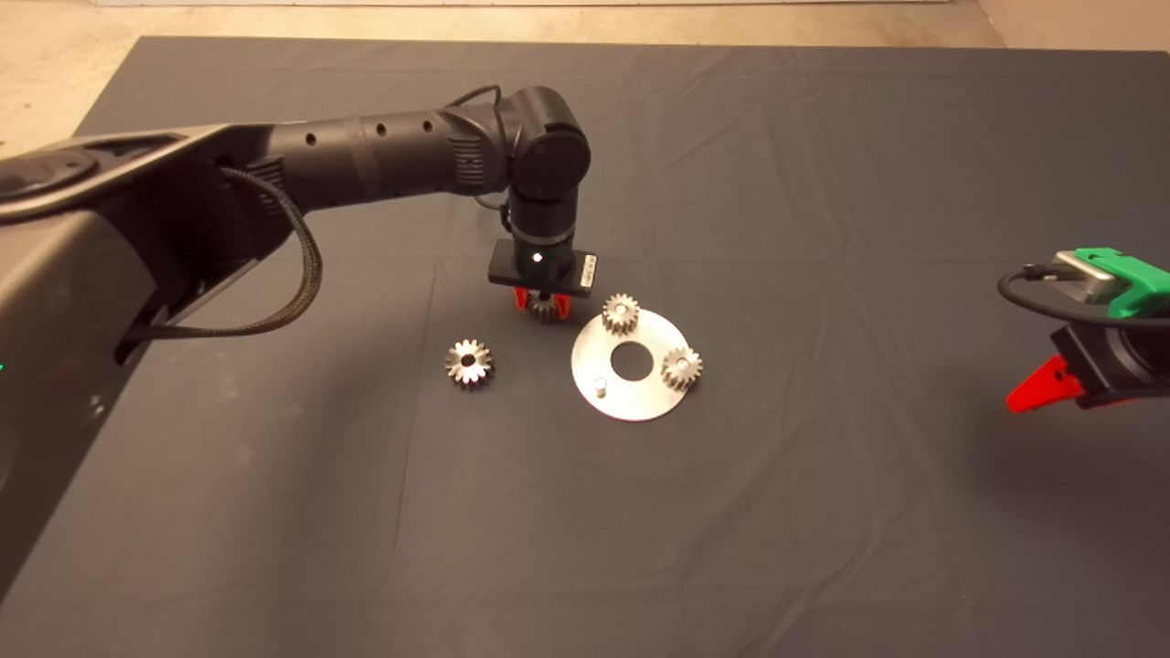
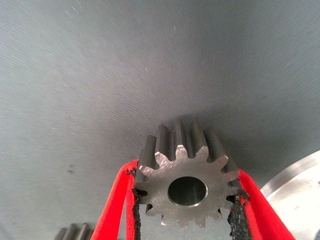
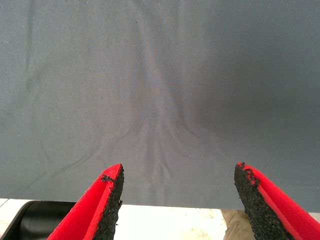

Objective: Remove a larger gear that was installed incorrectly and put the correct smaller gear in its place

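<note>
A: Item one, left gripper [image 1: 544, 304]?

B: Pointing down over the mat [image 1: 823, 512], fingers closed on the smaller gear [image 1: 546, 309]. The head view shows only a sliver of that gear between the red tips. The left wrist view shows it whole: the smaller gear [image 2: 185, 187] clamped by its toothed rim between the black pads [image 2: 136, 210], bore face toward the camera, bore axis running along the fingers.

A: Item two, the plate?

B: A round metal plate [image 1: 631, 402] with a centre hole, flat on the mat, just beside the left gripper toward the right arm's side. It carries two small gears, one [image 1: 621, 313] at the edge nearest the gripper, the other [image 1: 682, 367] further round the rim, plus one bare peg [image 1: 600, 386]. The wrist view catches only an arc of the plate's rim [image 2: 295, 182].

A: Item three, the larger gear?

B: The larger gear [image 1: 469, 364] lies flat on the mat on the gripper's other side, apart from the plate, bore upward. In the wrist view only a few of its teeth [image 2: 75, 232] show at the edge.

A: Item four, right gripper?

B: The right gripper [image 1: 1042, 384] is parked at the mat's right edge, well apart from everything. Its wrist view shows its fingers [image 3: 107, 205] spread wide over bare mat, holding nothing.
</note>
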Controlling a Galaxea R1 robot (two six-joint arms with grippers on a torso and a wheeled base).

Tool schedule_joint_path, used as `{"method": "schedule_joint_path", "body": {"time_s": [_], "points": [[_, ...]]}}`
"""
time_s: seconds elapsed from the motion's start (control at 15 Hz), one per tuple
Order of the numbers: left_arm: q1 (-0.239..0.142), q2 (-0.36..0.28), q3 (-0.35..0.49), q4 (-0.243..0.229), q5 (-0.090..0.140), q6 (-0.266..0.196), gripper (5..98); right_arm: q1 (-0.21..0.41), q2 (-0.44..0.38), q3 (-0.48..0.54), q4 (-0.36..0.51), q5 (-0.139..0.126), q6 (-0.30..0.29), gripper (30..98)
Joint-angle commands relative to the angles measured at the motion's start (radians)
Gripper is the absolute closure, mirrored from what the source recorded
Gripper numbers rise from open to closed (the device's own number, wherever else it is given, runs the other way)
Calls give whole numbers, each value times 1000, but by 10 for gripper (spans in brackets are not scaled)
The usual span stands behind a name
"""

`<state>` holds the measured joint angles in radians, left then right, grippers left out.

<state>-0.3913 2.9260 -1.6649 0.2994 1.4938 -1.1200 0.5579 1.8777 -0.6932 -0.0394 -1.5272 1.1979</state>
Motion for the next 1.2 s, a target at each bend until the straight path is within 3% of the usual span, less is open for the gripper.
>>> {"method": "schedule_joint_path", "body": {"time_s": [0.0,0.27,0.47,0.67,0.8,0.93,1.13], "points": [[-74,6,15,-6,26,-3,728,14,-2,0,9,-1,6,694],[-104,6,15,-20,31,-1,762,14,-1,0,9,-2,5,694],[-133,0,62,-77,62,-14,767,14,-1,-1,9,-2,5,694],[-181,-12,187,-120,98,-120,772,14,-1,-3,8,-2,5,694],[-198,-25,282,-123,100,-209,775,14,1,-16,7,-2,0,694],[-229,-27,342,-142,100,-268,777,14,4,-17,9,-2,-1,694],[-238,-46,446,-160,102,-346,777,14,16,-17,9,-2,-1,694]]}}
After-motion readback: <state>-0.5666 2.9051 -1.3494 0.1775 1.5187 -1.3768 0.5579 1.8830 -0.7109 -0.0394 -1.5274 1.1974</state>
